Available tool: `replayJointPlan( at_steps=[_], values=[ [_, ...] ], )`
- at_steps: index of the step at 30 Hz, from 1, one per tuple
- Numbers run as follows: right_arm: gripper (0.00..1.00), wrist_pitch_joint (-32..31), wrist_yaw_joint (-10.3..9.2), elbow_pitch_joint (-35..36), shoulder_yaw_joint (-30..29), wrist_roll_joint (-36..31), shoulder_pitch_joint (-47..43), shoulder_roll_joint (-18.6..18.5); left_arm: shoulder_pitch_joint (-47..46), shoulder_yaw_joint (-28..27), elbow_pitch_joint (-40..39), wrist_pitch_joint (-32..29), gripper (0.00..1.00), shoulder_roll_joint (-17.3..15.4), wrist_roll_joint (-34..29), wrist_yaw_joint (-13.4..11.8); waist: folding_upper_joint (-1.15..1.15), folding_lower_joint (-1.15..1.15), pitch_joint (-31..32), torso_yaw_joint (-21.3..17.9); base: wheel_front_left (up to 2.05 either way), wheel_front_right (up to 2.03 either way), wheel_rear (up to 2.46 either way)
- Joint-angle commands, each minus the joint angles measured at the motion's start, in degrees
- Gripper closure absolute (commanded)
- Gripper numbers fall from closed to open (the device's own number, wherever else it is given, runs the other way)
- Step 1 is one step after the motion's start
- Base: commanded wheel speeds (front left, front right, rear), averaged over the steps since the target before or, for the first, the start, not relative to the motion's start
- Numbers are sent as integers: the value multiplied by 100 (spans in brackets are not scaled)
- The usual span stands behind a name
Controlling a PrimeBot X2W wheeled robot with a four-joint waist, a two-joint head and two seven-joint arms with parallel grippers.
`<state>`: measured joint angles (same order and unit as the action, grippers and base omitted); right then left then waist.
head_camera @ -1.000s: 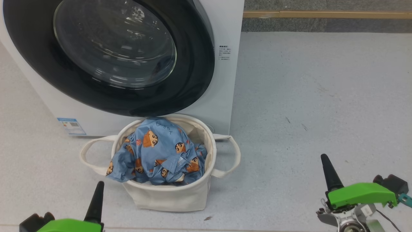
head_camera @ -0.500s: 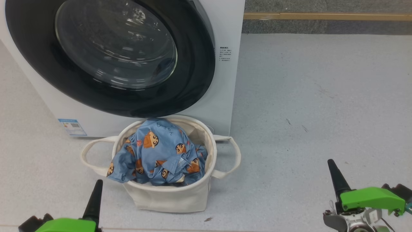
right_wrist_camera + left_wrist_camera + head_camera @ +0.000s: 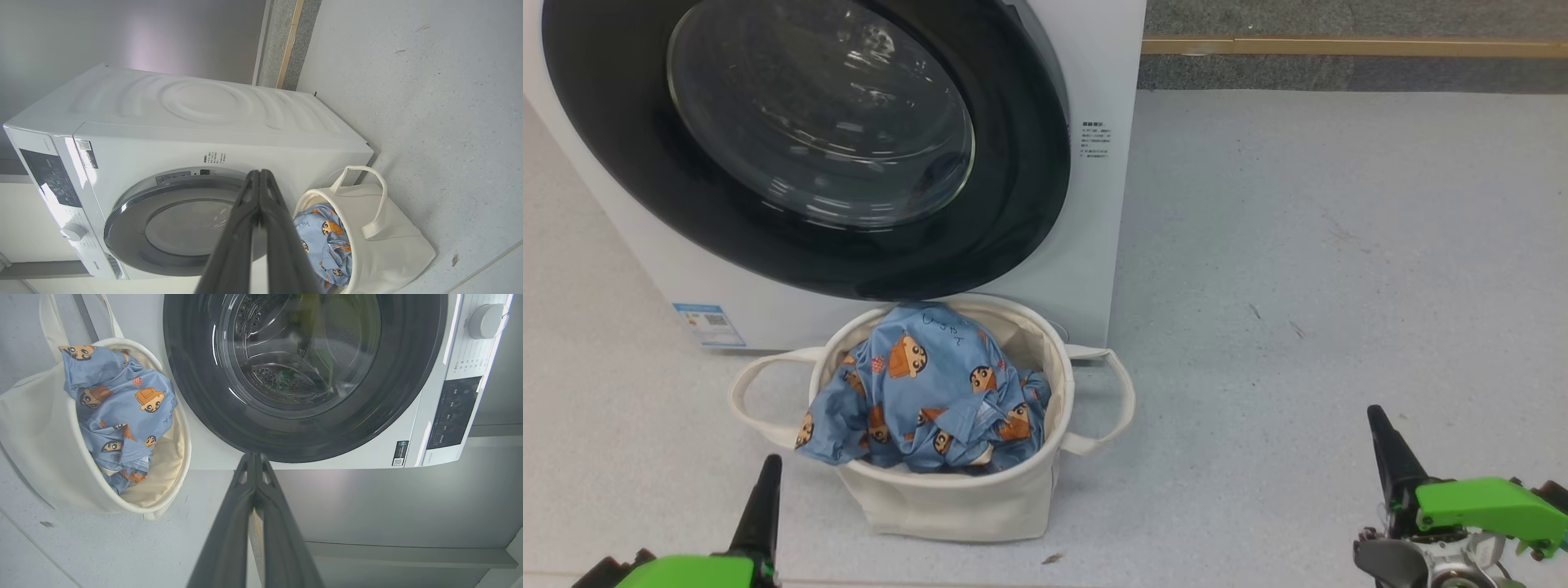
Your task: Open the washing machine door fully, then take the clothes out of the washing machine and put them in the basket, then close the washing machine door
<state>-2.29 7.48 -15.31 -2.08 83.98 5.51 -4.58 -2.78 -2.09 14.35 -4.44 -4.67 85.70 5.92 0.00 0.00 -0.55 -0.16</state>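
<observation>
Apparently we are done: clothes [image 3: 923, 392] in the basket [image 3: 947, 510], washing machine door [image 3: 821, 135] closed, left gripper [image 3: 768, 478] and right gripper [image 3: 1382, 433] clenched empty.

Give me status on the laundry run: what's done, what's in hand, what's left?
Done: the clothes sit in the basket, and the washing machine door looks shut flush against the washing machine. No blue fabric shows through the glass in the left wrist view.
In hand: nothing. The left gripper and right gripper are shut and empty, clear of the machine.
Left: apparently nothing.
</observation>
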Motion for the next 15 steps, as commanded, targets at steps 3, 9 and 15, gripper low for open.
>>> replayJointPlan(
  at_steps=[3,9,15],
  values=[
    [100,-68,1,168,14,231,85,-14,-298,-246,-126,-57,100,17,156,70,0,0,6,3,0,0,0],
    [100,-157,1,155,-106,588,68,3,-318,-335,-80,-123,100,89,390,111,0,0,21,9,0,0,0],
    [100,-245,1,142,-226,944,52,21,-339,-423,-34,-189,100,161,624,152,0,0,35,15,0,0,0]
  ],
)
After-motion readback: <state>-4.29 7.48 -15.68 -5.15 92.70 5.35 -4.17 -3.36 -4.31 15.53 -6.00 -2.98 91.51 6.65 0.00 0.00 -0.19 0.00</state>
